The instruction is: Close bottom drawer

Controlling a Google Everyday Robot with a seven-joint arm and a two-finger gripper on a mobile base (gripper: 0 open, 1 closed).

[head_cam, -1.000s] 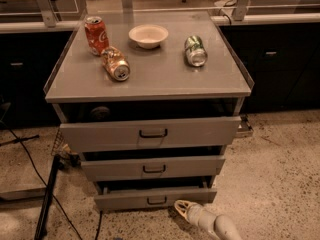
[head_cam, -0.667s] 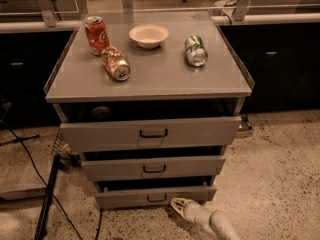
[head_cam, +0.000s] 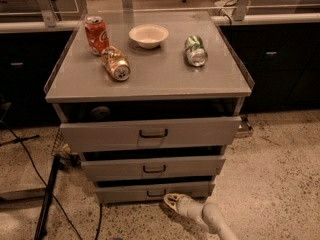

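Gripper (head_cam: 171, 200) sat lower centre, just before your bottom drawer (head_cam: 125, 191); narrow grey front, dark handle (head_cam: 156, 192), slightly out; whether it was spread or closed, you couldn't tell.

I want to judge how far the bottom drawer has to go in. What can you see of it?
The bottom drawer is the lowest of three, grey and metal-looking, with the narrowest front. Its panel carries a small dark handle at the centre. It stands partly pulled out, a dark gap showing above it under the middle drawer; its inside is hidden. It sits just above the floor. The gripper is low before its bottom edge, right of the handle; contact cannot be told.
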